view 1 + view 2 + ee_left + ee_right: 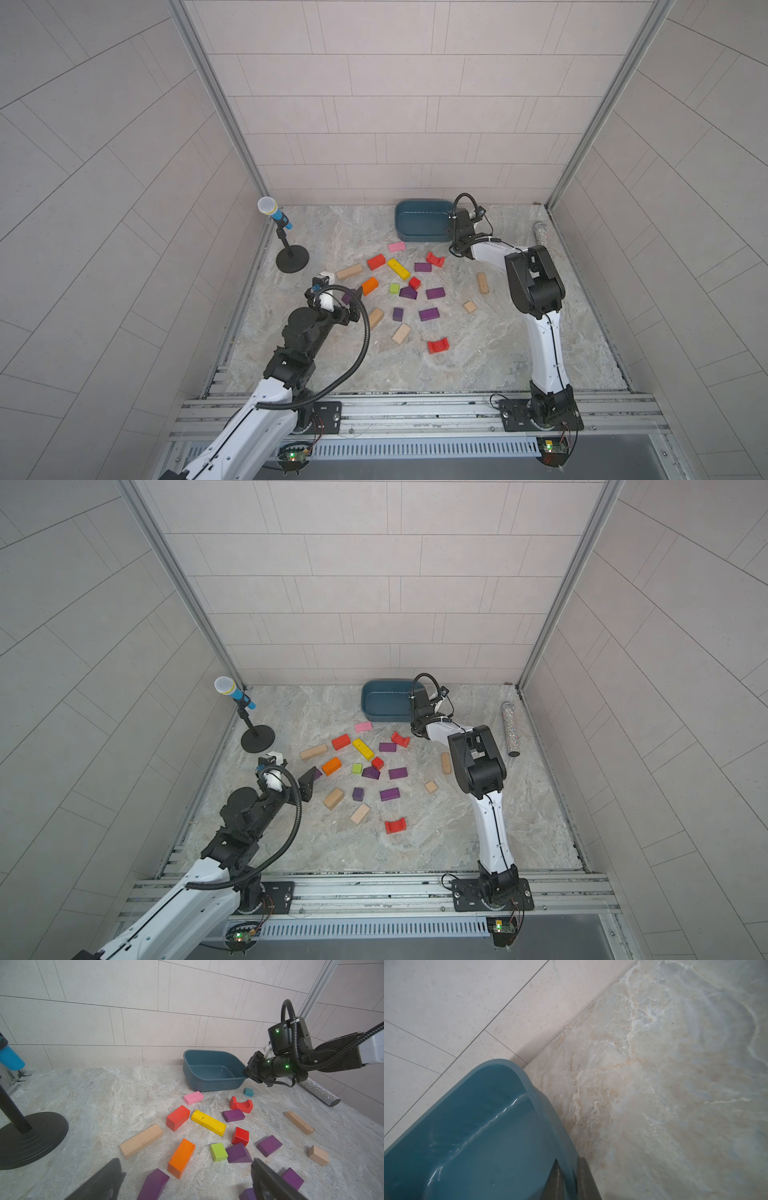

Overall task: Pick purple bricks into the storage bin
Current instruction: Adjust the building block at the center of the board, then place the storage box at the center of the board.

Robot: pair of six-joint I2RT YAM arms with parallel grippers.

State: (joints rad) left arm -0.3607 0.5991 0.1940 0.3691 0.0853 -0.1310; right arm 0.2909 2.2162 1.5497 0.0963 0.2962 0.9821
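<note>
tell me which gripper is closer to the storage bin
Right. The right gripper is shut on the end rim of the storage bin, one finger each side. The left gripper hangs open over a purple brick, far from it.

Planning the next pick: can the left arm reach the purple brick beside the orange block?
Probably yes: the left tool hangs open right by that purple brick, and nothing lies on it.

Bare marble (519,340) rings the crowded blocks (398,268) (right arm (490,249) blocks storage bin's (419,237) end).
</note>
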